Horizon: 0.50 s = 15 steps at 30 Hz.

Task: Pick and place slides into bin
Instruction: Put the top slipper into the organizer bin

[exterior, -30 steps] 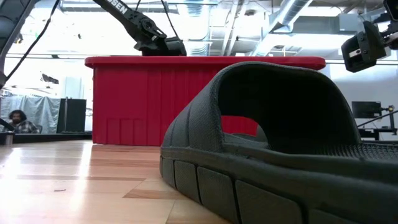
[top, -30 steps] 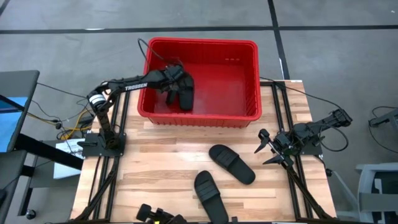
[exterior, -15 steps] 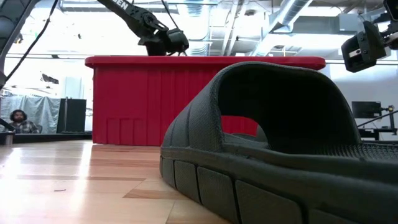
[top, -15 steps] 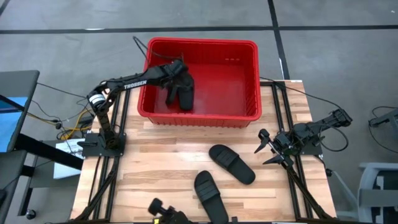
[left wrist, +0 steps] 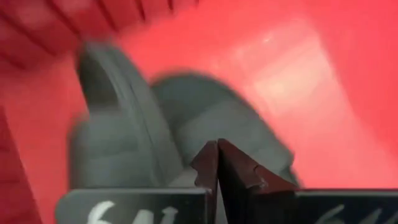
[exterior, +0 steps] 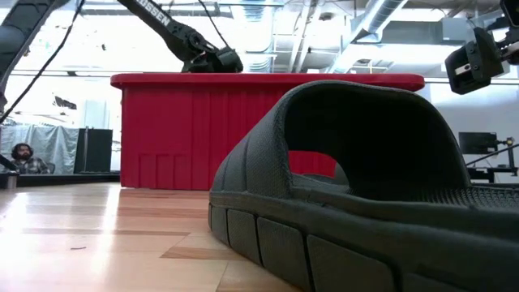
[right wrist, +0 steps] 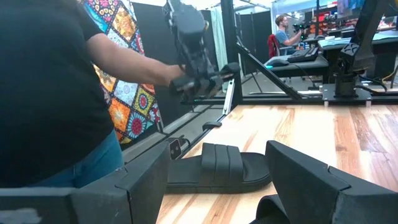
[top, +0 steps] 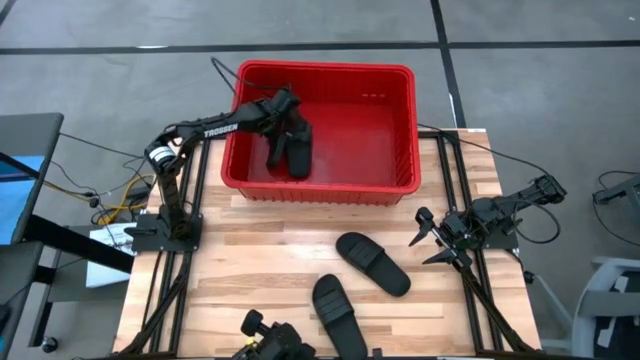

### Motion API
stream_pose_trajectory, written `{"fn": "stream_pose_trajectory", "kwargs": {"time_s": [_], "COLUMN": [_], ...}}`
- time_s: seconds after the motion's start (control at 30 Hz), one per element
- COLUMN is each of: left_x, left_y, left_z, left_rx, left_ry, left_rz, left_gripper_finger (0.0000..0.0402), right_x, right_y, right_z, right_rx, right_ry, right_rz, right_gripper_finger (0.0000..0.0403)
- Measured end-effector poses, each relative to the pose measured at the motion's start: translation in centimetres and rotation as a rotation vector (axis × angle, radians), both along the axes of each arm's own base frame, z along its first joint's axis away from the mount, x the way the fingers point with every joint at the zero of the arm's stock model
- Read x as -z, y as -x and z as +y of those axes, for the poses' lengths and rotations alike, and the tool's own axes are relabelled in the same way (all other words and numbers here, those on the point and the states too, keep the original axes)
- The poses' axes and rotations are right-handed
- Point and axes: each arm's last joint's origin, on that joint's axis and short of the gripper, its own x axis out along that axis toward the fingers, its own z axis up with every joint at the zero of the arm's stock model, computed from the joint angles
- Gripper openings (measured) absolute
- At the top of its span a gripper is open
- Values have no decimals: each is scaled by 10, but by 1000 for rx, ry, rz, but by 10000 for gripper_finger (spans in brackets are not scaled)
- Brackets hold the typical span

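Wooden table (top: 250,260), person (right wrist: 56,93) beside it

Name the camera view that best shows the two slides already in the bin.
The high view: it looks straight down on both slides lying in the bin. The left wrist view shows them close but blurred; the low view hides them behind the bin's wall; the right wrist view misses them.

Dark arms (top: 200,133), white "TROSSEN" lettering

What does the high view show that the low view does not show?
Only the high view shows two slides lying inside the bin, the shut left gripper above them, and the open right gripper waiting at the table's right edge. Only the low view shows a person far behind. Both show the red bin and a slide on the table.
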Motion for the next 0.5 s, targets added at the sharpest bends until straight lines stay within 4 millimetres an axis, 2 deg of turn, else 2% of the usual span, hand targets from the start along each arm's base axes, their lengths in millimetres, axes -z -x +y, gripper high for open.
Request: {"fn": "stream_pose_trajectory", "kwargs": {"time_s": [0.17,0.5], "left_x": [20,22], "left_y": [-3,4], "left_z": [-1,-14], "left_rx": [-42,-98], "left_ry": [-1,-92], "left_rz": [115,387], "left_gripper_finger": [0,0], "right_x": [0,0], "right_y": [0,0], "right_z": [0,0], "right_rx": [1,1], "right_ry": [0,0], "right_rz": [0,0], "right_gripper_finger": [260,260]}}
